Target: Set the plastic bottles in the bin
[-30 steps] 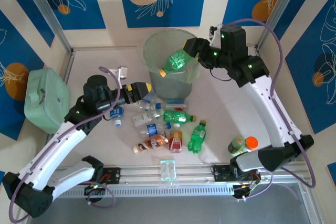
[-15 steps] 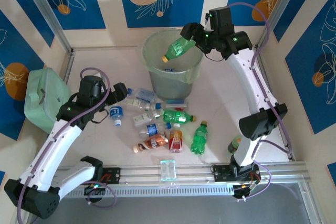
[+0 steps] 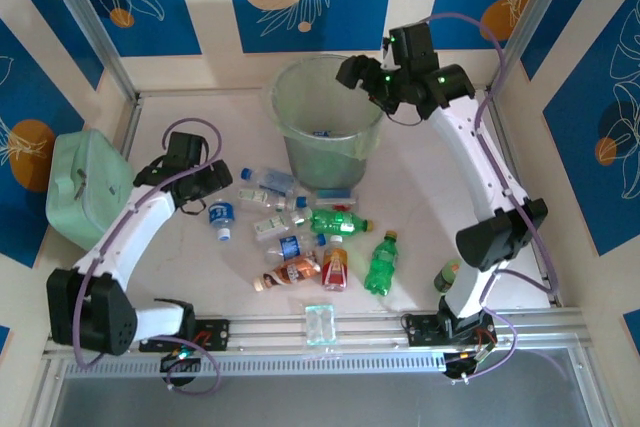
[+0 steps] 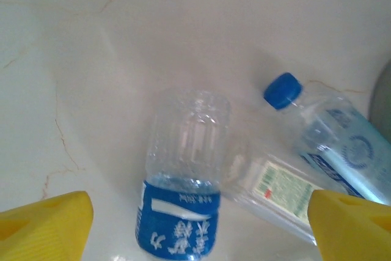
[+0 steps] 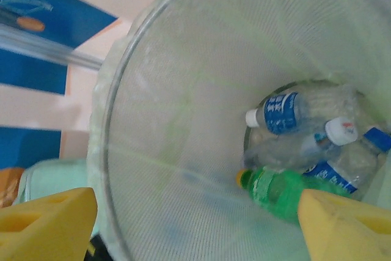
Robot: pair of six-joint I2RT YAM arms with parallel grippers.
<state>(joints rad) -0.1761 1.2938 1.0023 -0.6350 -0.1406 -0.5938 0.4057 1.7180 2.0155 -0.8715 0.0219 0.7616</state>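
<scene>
Right claw [image 3: 352,73] empty over bin [image 3: 300,152]; left claw [image 3: 214,183] over next bottle.
Right arm reaches to upper centre of top view, claw spread wide above the bin mouth, holding nothing; green bottle [image 5: 275,192] lies at the bin bottom among clear ones; left arm bent at left-centre, claw open, aimed down at a blue-labelled bottle [image 4: 182,181] on the surface [image 3: 430,197], probably for the next pick; loose bottles [image 3: 335,221] cluster mid-frame below the bin.

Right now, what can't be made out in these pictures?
Right wrist view: how many bottles lie in the bin; they overlap, and a finger covers the green bottle's base.
Left wrist view: the blue-labelled bottle's lower end, cut by the bottom edge.
Top view: the green item behind the right arm.
</scene>
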